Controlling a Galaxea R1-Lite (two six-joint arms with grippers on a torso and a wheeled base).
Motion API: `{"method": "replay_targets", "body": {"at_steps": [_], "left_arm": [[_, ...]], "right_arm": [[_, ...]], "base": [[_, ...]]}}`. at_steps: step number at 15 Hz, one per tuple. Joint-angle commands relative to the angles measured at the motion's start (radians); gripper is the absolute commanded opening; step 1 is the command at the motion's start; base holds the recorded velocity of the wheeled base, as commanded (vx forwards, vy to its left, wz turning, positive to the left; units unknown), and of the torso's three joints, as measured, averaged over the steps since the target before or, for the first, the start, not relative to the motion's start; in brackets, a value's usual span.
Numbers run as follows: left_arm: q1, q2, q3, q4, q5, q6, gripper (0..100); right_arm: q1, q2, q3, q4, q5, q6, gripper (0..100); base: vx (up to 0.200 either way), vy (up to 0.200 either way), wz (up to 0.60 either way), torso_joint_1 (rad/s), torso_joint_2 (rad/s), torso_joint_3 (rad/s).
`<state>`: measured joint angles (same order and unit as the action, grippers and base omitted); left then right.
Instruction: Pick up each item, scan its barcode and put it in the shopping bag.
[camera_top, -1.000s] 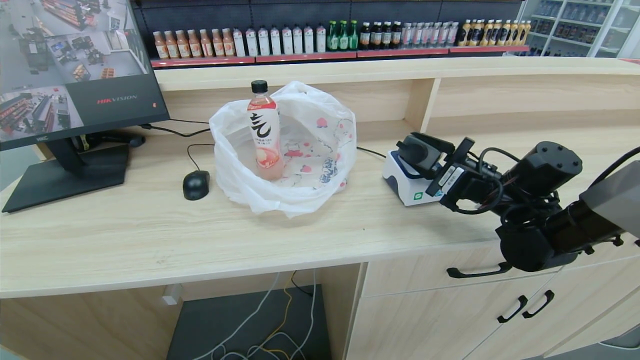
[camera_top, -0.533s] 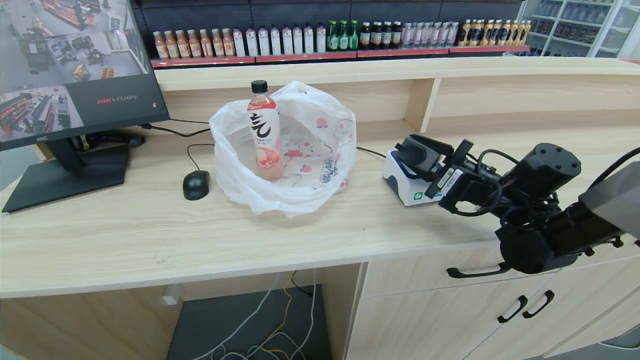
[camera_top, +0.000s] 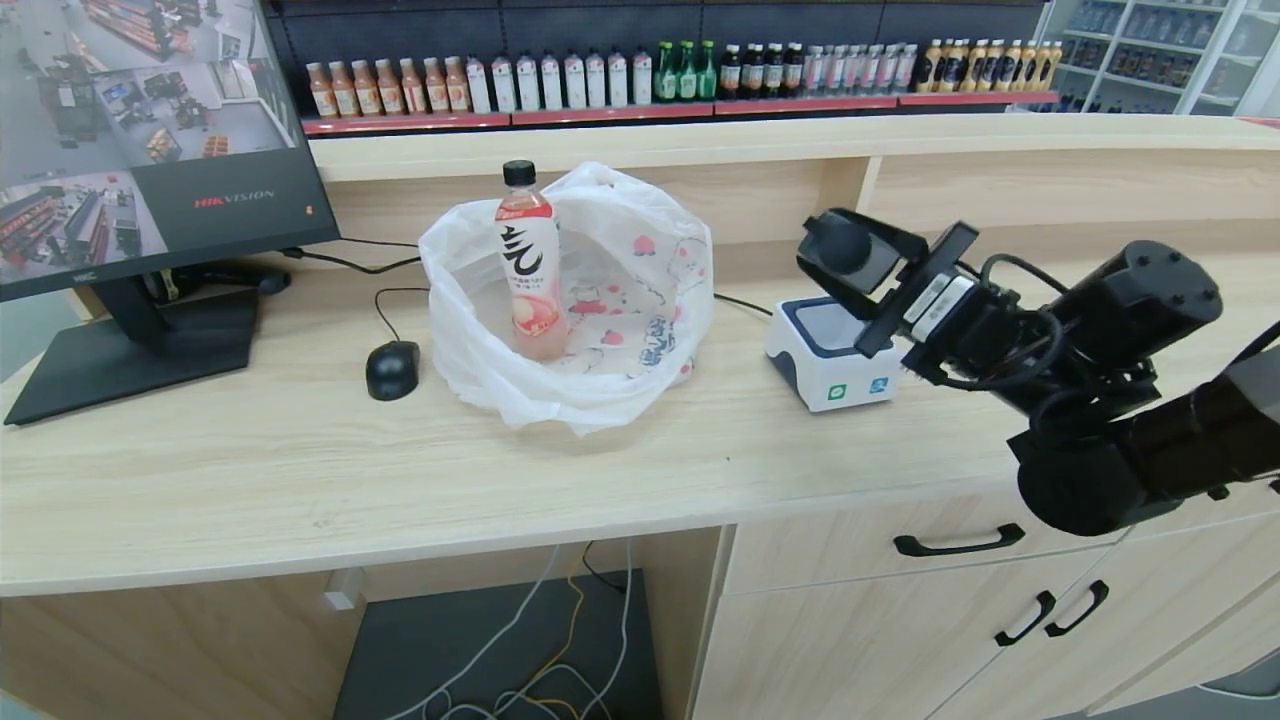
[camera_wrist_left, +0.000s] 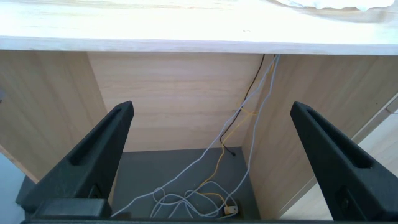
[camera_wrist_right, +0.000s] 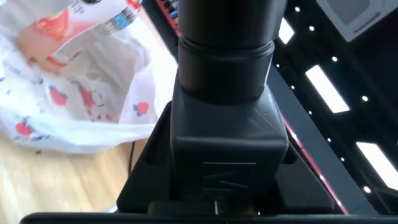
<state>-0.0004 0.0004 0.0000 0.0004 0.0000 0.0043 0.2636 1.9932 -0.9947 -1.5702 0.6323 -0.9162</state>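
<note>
Underneath everything, a long pale-wood desk (camera_top: 300, 470). At its far left corner, a dark monitor (camera_top: 130, 130) on a flat stand. Around mid-desk, nearer the back edge than the front, a white shopping bag (camera_top: 640, 300) with red print, mouth gaping upward. Toward the right end, right gripper (camera_top: 872, 282) pinching a black handheld scanner (camera_top: 848, 250) between its two fingers, up in the air over the scanner cradle (camera_top: 830, 365) and clear of it. Inside the bag, against its left wall, a pink drink bottle (camera_top: 528, 270) with a black cap, upright, neck above the bag's rim. On the desk just right of the bag, apart from it, that white-and-blue scanner cradle. Just left of the bag, a black mouse (camera_top: 391, 369). Below the front edge, left gripper (camera_wrist_left: 211, 118) with fingers spread wide, facing the knee space and its loose cables (camera_wrist_left: 205, 186).
</note>
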Motion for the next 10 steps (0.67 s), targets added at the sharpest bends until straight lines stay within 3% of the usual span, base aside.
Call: {"method": "replay_targets", "body": {"at_steps": [1, 4, 7, 10], "left_arm": [[0.0, 0.0, 0.0, 0.0, 0.0, 0.0, 100], [0.0, 0.0, 0.0, 0.0, 0.0, 0.0, 100], [0.0, 0.0, 0.0, 0.0, 0.0, 0.0, 100], [0.0, 0.0, 0.0, 0.0, 0.0, 0.0, 100]], "right_arm": [[0.026, -0.085, -0.001, -0.001, -0.034, 0.04, 0], [0.049, -0.117, 0.12, -0.001, -0.184, 0.234, 0], [0.161, -0.137, 0.157, -0.001, -0.425, 0.5, 0], [0.21, -0.131, 0.183, -0.001, -0.473, 0.612, 0]], "base": [[0.0, 0.0, 0.0, 0.0, 0.0, 0.0], [0.0, 0.0, 0.0, 0.0, 0.0, 0.0], [0.0, 0.0, 0.0, 0.0, 0.0, 0.0], [0.0, 0.0, 0.0, 0.0, 0.0, 0.0]]}}
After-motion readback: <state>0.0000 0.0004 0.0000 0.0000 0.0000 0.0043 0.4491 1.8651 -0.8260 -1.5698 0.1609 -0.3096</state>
